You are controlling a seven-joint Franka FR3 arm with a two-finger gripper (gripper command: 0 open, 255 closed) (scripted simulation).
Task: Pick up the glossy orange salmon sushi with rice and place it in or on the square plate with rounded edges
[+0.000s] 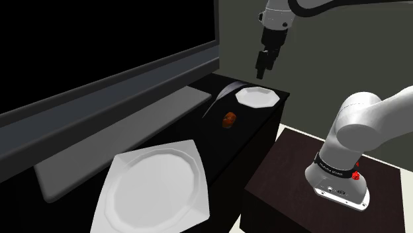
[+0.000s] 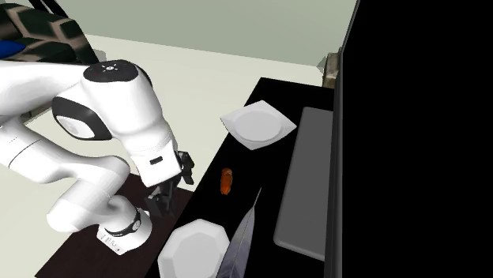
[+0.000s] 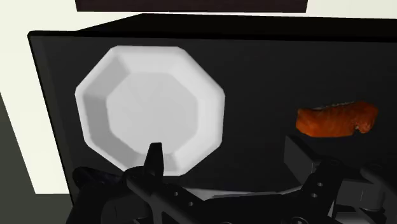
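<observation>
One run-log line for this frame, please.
end effector: open, empty, high by octagonal plate | sushi: ungrasped, between plates | square plate: empty

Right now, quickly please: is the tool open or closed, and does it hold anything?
The tool: open, holding nothing. The orange sushi lies on the black top, apart from the fingers.

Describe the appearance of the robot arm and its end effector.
The arm has rounded white links with dark joints. A black band with small pale markings circles its lower part, beside small red marks. The end effector is all black, with two fingers.
</observation>
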